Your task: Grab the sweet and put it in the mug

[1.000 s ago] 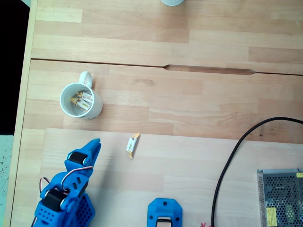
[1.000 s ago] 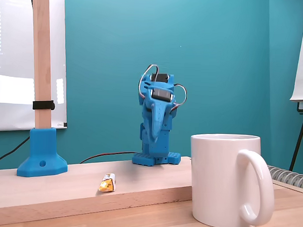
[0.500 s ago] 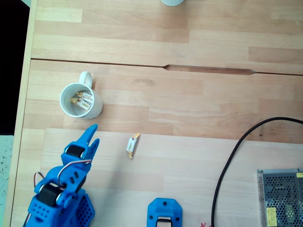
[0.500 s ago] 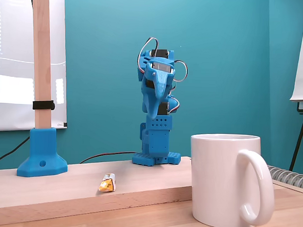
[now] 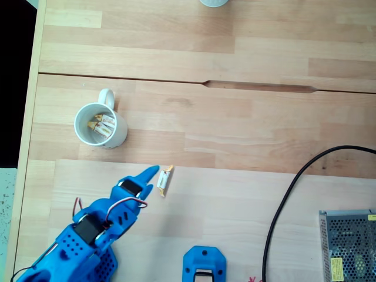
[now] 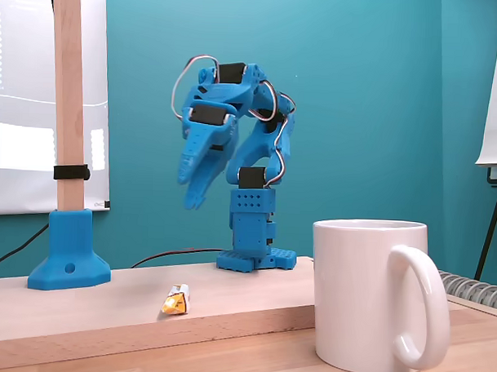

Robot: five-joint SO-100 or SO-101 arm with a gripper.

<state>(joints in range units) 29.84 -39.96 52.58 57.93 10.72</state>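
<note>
Item: pincer (image 5: pixel 154 171), blue; over the last second you have swung it from beside the mug's side of the counter toward the sweet, and in the top-down fixed view its tip now sits just beside the wrapper's left end. The side-on fixed view shows it (image 6: pixel 192 202) hanging well above the boards, pointing down, jaws partly open and holding nothing. Reading: approach under way, grasp not begun; you would likely need to keep the jaws parted while descending. Item: sweet (image 5: pixel 164 179), white wrapper with orange ends, lying flat on the lower board of the counter (image 5: pixel 247 117), also seen at the board's front edge from the side (image 6: pixel 176 301). Item: mug (image 5: pixel 101 124), white, upright, handle toward the top of the top-down view, up and left of the sweet, well apart from it, wrapped sweets already inside; it stands large in the side-on foreground (image 6: pixel 375 296). Room: open board all round the sweet. Margins: black cable (image 5: pixel 288 194) and metal mesh box (image 5: pixel 348 244) far right; blue post base (image 5: pixel 204 265) below; counter's left edge close behind the arm.
</note>
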